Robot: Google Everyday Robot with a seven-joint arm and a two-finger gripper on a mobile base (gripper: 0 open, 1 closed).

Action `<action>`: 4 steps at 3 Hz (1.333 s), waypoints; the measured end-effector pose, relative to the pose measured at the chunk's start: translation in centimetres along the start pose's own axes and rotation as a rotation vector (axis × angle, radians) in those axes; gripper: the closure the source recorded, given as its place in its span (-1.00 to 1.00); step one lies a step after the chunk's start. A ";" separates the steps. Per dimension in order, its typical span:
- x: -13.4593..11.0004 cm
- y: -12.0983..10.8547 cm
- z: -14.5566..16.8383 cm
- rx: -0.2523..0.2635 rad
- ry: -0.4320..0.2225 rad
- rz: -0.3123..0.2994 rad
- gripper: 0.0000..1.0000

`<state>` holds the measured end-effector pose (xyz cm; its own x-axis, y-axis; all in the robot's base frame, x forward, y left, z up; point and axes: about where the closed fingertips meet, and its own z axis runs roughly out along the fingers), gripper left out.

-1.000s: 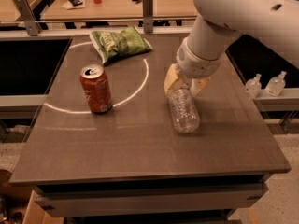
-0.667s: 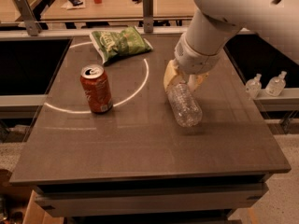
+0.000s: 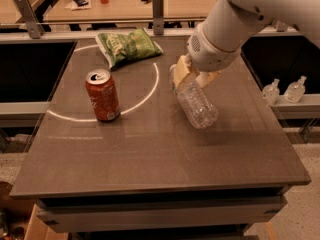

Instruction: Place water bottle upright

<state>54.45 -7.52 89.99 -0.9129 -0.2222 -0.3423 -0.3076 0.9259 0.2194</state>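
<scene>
At the left of the frame we see a red aluminium soda can standing upright on the dark grey table. Behind it, toward the upper centre, lies a crumpled green foil crisp bag. Right of centre, the clear ribbed plastic water bottle hangs slanted, its neck end at the upper left inside the gripper and its base pointing lower right. The gripper's tan fingers pinch the bottle near its upper end; we cannot quite tell whether the base touches the tabletop. We judge the coming move turns on swinging that long axis vertical, base under the gripper. Bare tabletop lies below and right of the bottle, with the can well apart. Two small clear pump-top bottles stand beyond the table's right edge.
</scene>
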 end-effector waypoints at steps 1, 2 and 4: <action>-1.4 1.7 -2.6 -0.180 -0.148 -0.063 1.00; -2.5 3.1 -5.0 -0.390 -0.252 -0.127 1.00; -1.4 7.0 -9.6 -0.717 -0.390 -0.422 1.00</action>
<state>50.96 -3.62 100.74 -0.5716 -0.2593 -0.7784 -0.8067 0.3508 0.4755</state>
